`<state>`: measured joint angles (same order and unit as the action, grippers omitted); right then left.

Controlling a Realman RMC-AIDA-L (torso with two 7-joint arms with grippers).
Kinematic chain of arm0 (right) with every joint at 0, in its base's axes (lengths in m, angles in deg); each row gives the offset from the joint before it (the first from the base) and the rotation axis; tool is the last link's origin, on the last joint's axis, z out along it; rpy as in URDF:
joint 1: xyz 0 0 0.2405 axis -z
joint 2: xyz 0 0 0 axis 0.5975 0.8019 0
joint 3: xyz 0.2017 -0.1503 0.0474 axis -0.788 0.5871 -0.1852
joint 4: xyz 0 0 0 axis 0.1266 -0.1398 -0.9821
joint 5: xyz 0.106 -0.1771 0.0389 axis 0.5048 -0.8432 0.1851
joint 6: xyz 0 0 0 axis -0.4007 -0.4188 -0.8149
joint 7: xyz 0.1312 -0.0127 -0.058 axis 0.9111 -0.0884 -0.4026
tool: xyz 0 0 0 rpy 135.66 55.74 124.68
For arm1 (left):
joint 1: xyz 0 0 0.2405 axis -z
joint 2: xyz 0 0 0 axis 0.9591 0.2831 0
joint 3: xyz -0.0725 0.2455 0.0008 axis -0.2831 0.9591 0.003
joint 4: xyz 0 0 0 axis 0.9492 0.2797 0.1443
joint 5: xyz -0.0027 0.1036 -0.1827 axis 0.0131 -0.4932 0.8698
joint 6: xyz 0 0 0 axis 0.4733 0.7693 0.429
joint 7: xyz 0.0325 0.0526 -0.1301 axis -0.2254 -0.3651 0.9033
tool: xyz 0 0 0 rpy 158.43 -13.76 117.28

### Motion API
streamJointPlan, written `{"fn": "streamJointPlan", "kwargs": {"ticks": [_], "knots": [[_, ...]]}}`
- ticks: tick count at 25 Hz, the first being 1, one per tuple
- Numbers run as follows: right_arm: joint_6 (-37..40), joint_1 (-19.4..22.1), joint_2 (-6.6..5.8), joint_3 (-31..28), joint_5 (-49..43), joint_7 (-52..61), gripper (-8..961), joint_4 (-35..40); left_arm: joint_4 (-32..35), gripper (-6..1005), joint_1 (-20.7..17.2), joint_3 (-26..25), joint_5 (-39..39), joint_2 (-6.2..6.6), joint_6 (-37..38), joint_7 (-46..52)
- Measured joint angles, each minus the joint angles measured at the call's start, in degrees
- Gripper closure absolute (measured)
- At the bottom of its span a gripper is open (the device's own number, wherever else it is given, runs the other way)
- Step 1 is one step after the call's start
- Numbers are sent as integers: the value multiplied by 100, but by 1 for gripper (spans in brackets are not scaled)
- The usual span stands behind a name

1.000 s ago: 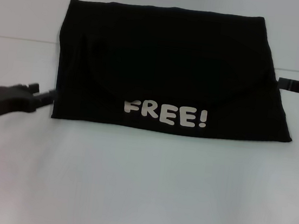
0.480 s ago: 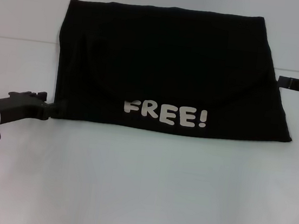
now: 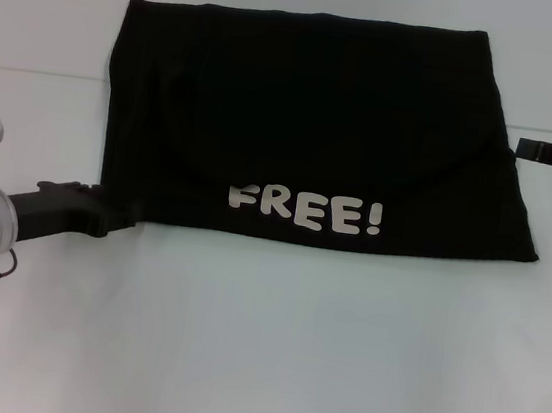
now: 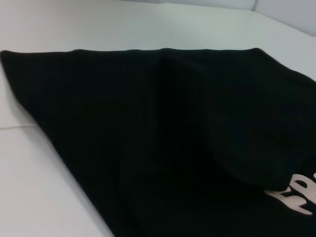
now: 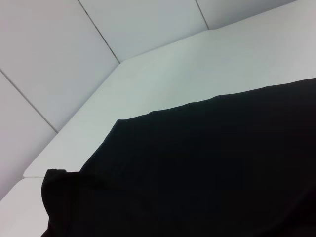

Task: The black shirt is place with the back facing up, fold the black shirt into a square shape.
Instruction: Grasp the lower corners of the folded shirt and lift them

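Observation:
The black shirt (image 3: 307,120) lies on the white table (image 3: 287,359), folded into a wide rectangle. A curved fold runs across it, and pale letters "FREE!" (image 3: 306,210) sit near its front edge. My left gripper (image 3: 124,213) is low at the shirt's front left corner, its tip against the cloth edge. My right gripper (image 3: 525,149) is at the shirt's right edge, about halfway back. The left wrist view shows the shirt (image 4: 148,138) close up with part of the letters (image 4: 296,197). The right wrist view shows the shirt's edge (image 5: 207,168).
The white table stretches bare in front of the shirt and to both sides. Pale wall panels (image 5: 74,49) stand behind the table's far edge.
My left gripper has moved forward and to the right along the shirt's left edge, reaching its front left corner. The right gripper and the shirt have stayed almost still.

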<state>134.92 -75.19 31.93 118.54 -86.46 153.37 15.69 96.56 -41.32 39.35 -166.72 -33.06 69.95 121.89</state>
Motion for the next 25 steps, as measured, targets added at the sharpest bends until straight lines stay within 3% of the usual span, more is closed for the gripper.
{"fn": "streamJointPlan", "kwargs": {"ticks": [25], "knots": [[-70, 37, 0, -5, 12, -23, 425, -56, -12, 366, 14, 23, -147, 4, -111, 79]]}}
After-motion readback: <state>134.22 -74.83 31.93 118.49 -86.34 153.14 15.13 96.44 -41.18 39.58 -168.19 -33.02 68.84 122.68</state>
